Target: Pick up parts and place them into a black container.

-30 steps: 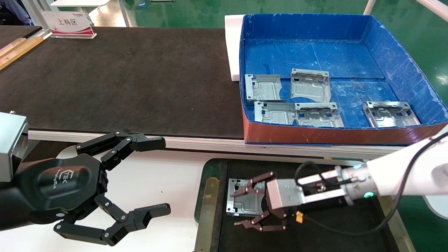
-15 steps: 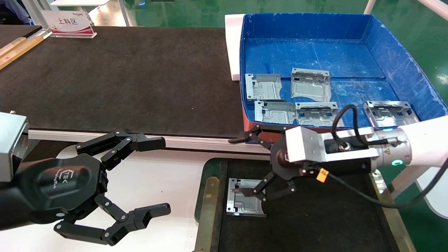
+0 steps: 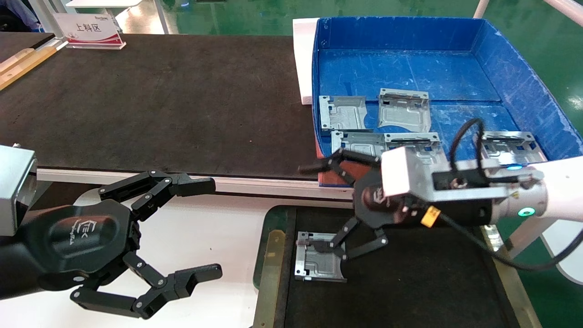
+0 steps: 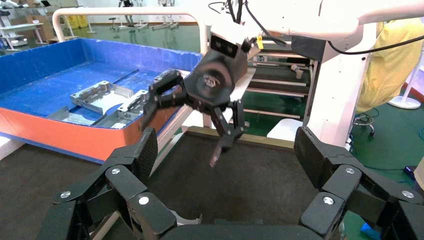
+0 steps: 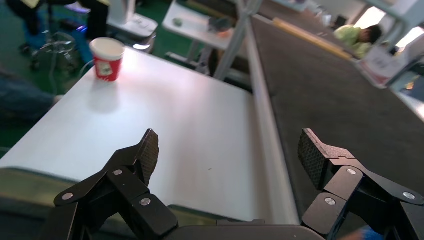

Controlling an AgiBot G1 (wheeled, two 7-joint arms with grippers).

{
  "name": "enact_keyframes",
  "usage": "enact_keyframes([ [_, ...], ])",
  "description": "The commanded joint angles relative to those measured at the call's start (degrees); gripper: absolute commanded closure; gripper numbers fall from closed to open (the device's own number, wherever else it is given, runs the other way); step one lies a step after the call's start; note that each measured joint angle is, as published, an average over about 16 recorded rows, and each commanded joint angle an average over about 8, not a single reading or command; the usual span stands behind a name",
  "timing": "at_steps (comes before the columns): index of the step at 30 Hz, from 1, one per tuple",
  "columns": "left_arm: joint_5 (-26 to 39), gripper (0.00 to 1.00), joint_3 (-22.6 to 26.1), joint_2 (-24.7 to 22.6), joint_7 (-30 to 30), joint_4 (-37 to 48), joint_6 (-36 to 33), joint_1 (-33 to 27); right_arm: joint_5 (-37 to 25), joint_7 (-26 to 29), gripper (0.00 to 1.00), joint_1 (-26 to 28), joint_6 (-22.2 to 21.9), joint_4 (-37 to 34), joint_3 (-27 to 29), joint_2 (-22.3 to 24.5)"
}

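Right gripper [image 3: 321, 205], centre-right of frame: jaws spread, empty, lifted above the black container [image 3: 410, 291]. One part [image 3: 319, 262] lies flat at the container's left end, apparently delivered. Five parts [image 3: 403, 110] await in blue box [image 3: 501, 59]. Left gripper [image 3: 200, 230], lower left: jaws spread, idle.

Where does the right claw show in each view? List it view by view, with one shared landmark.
Head view: right claw, open, above the part in the black container.
Left wrist view: right claw hangs beside the blue box.
Right wrist view: right claw in the foreground, over the white table.
Landmark: the blue box, in head and left wrist views only.
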State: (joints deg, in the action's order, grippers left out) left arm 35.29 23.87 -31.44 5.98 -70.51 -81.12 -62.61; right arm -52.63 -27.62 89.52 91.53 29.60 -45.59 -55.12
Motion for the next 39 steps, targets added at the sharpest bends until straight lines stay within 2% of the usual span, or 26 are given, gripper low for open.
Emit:
enact_keyframes([
  [1, 0.0, 0.0, 0.0, 0.0, 0.0, 0.0, 0.0, 0.0, 0.4, 1.5, 0.0, -1.1, -0.2, 1.7, 1.1, 0.8],
  [39, 0.0, 0.0, 0.0, 0.0, 0.0, 0.0, 0.0, 0.0, 8.3, 29.4, 0.0, -21.4, -4.5, 33.7, 22.7, 15.4],
])
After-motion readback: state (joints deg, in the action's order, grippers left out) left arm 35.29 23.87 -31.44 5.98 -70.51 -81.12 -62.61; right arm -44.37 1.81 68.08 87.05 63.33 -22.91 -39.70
